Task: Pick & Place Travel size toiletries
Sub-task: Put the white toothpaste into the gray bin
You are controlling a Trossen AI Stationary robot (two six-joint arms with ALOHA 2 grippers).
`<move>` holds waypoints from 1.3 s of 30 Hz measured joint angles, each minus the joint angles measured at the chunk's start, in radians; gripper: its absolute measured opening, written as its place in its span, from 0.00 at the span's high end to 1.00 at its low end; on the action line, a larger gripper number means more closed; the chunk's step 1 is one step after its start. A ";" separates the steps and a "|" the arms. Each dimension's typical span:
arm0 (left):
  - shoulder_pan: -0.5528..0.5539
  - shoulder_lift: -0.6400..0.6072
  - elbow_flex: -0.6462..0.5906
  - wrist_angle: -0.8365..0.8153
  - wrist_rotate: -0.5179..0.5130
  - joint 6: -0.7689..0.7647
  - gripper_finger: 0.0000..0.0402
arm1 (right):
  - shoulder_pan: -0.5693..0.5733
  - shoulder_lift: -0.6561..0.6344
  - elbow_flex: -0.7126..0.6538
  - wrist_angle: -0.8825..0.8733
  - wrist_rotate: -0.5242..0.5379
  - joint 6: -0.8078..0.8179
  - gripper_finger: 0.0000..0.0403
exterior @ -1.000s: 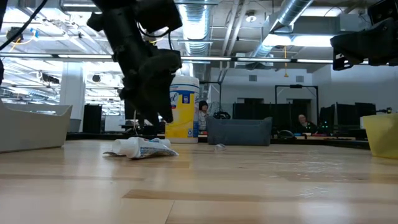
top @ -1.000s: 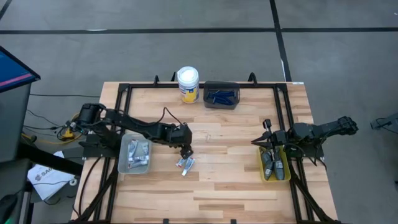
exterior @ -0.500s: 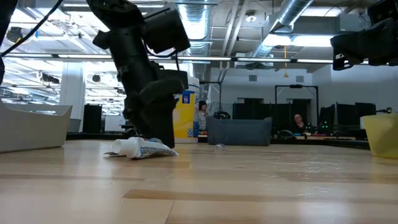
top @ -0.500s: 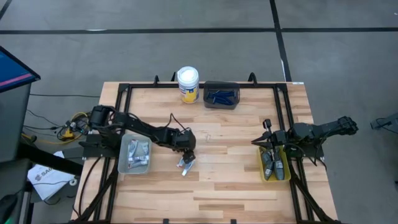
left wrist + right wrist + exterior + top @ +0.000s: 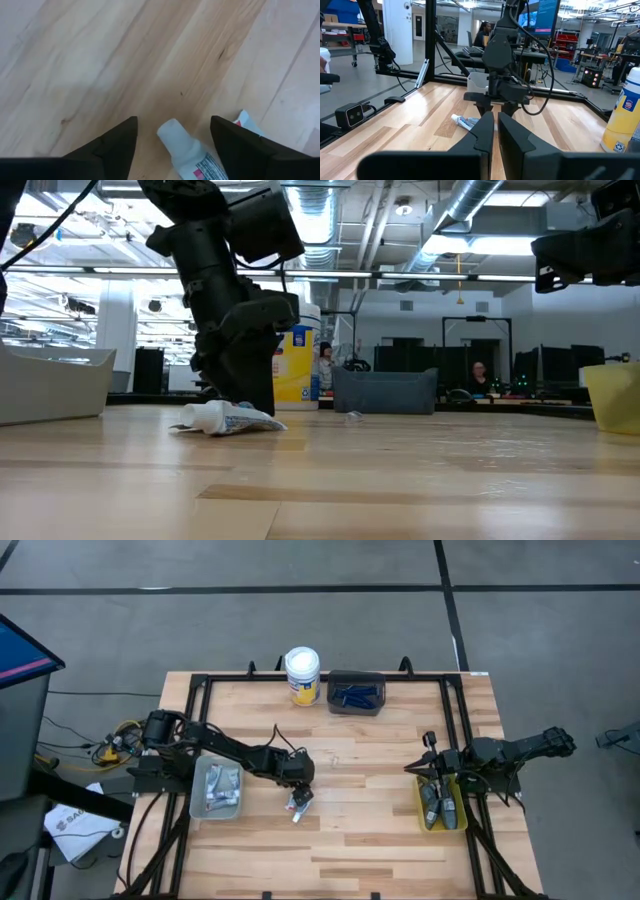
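Note:
Small white-and-blue tubes (image 5: 299,805) lie flat mid-table, also in the low view (image 5: 228,419) and the right wrist view (image 5: 466,121). My left gripper (image 5: 298,789) points down over them, open. In its wrist view (image 5: 172,131) the fingers stand on either side of one tube's white cap end (image 5: 174,135) with wood showing between, and a second tube's end (image 5: 245,120) lies beside the far finger. My right gripper (image 5: 496,126) is shut and waits level above the yellow tray (image 5: 441,805) of dark grey pods.
A clear tray (image 5: 217,789) holding more tubes sits by the left edge. A dark tray of blue razors (image 5: 356,693) and a white-lidded yellow jar (image 5: 303,675) stand at the far edge. A black frame rails the table. Bare wood lies near the front.
My left gripper has come down onto the tubes, shifting slightly toward the near edge, and now stands low with its fingers astride one tube. The tubes have stayed where they were.

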 joint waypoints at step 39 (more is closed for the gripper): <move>-0.006 -0.246 -0.003 -0.073 0.016 0.007 0.90 | 0.000 0.000 0.000 0.000 0.000 0.000 0.96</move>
